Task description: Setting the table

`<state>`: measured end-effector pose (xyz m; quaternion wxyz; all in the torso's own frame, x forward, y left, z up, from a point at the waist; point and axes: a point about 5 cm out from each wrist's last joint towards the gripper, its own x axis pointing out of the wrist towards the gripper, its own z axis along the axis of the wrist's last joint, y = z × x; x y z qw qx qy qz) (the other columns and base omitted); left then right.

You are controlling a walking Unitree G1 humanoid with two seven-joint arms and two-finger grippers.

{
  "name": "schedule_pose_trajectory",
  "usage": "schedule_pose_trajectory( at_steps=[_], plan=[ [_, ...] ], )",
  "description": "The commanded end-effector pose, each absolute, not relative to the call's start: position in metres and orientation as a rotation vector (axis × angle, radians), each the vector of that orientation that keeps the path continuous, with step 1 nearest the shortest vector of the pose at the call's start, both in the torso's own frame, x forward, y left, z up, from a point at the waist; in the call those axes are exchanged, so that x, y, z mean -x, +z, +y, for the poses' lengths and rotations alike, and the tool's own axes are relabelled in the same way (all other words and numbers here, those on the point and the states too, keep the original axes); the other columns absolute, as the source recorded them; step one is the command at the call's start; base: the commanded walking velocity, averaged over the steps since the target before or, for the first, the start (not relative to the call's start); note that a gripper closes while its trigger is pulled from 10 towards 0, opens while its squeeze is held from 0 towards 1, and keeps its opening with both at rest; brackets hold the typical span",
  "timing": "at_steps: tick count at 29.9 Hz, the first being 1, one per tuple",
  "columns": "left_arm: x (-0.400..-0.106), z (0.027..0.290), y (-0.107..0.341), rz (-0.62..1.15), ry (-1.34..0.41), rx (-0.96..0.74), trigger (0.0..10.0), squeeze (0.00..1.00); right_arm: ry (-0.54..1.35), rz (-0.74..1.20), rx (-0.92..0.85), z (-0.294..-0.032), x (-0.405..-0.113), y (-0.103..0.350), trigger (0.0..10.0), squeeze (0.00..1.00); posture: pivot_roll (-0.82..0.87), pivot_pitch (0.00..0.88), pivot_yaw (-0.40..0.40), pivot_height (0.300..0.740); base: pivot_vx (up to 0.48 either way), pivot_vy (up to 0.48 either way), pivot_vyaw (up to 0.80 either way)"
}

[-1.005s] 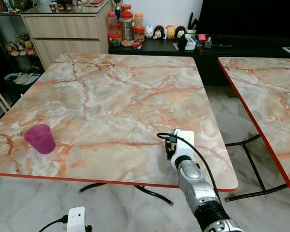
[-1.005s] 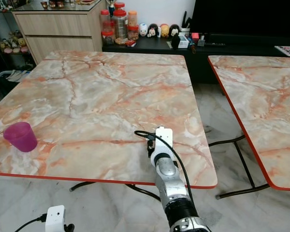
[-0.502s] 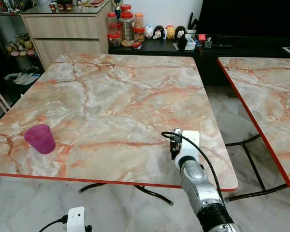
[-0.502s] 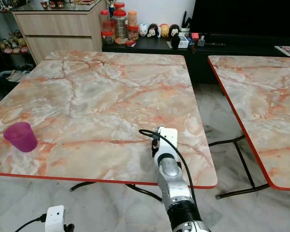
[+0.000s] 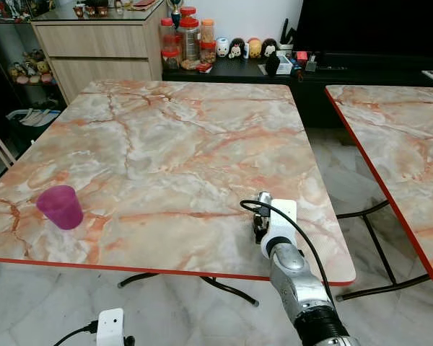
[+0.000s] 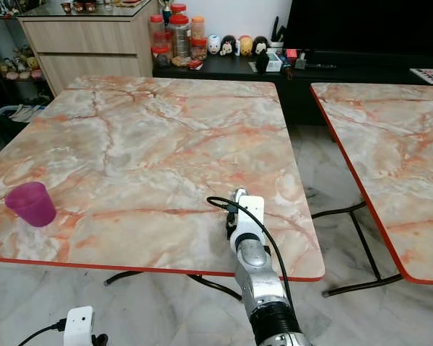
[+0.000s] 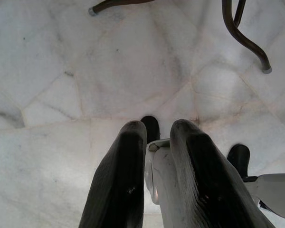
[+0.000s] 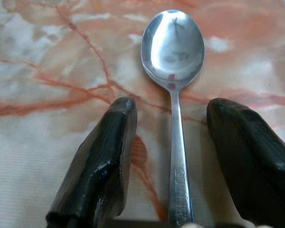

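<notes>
1. Presently, right gripper [image 8: 171,156]: low over the near right part of the marble worktop [image 5: 180,151], jaws spread apart and released, one black finger on each side of the spoon's handle, neither touching it.
2. Spoon [image 8: 174,61]: steel, lying flat on the worktop between the jaws, bowl facing up and pointing away from the wrist.
3. Pink cup [image 5: 59,207]: upright near the worktop's front left edge, well apart from the right gripper.
4. Left gripper [image 7: 154,175]: hanging idle below worktop level over the pale tiled floor [image 7: 61,71], jaws nearly closed with only a narrow gap and nothing grasped.
5. Second marble worktop [image 5: 397,137]: stands to the right, apart from the first.
6. Jars [image 5: 188,37]: red-lidded, grouped on the dark sideboard beyond.
</notes>
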<state>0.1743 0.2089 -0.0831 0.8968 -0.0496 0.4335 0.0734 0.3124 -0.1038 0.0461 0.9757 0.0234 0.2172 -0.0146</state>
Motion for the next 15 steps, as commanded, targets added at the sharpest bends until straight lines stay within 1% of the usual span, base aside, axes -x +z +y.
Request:
schedule_pose_trajectory(
  at_steps=[1,9,10,11,12,15],
  plan=[
    [-0.1723,0.2085,-0.0845,0.921,0.142,0.105,10.0,0.00,-0.036,0.457,-0.031,-0.1025,-0.3132,0.0458,10.0,0.00,-0.03,0.000,0.004,0.740,0.000,0.000,0.00],
    [-0.1760,0.2065,-0.0833,0.915,0.127,0.116,10.0,0.00,-0.077,0.503,-0.011,-0.1095,-0.3117,0.0407,10.0,0.00,-0.04,0.000,0.004,0.740,0.000,0.000,0.00],
    [-0.1758,0.2060,-0.0834,0.916,0.126,0.119,10.0,0.00,-0.079,0.507,-0.007,-0.1098,-0.3117,0.0406,6.7,0.00,-0.04,0.000,0.004,0.740,0.000,0.000,0.00],
    [-0.1757,0.2057,-0.0836,0.917,0.126,0.120,10.0,0.00,-0.080,0.509,-0.004,-0.1100,-0.3116,0.0405,6.7,0.00,-0.04,0.000,0.004,0.740,0.000,0.000,0.00],
    [-0.1753,0.2045,-0.0840,0.919,0.124,0.124,10.0,0.00,-0.080,0.507,0.000,-0.1104,-0.3118,0.0410,0.0,0.00,-0.04,0.000,0.001,0.740,0.000,0.000,0.00],
    [-0.1742,0.2033,-0.0847,0.923,0.122,0.129,10.0,0.00,-0.080,0.501,-0.002,-0.1100,-0.3121,0.0419,0.0,0.00,-0.04,0.000,0.002,0.740,0.000,0.000,0.00]
  ],
)
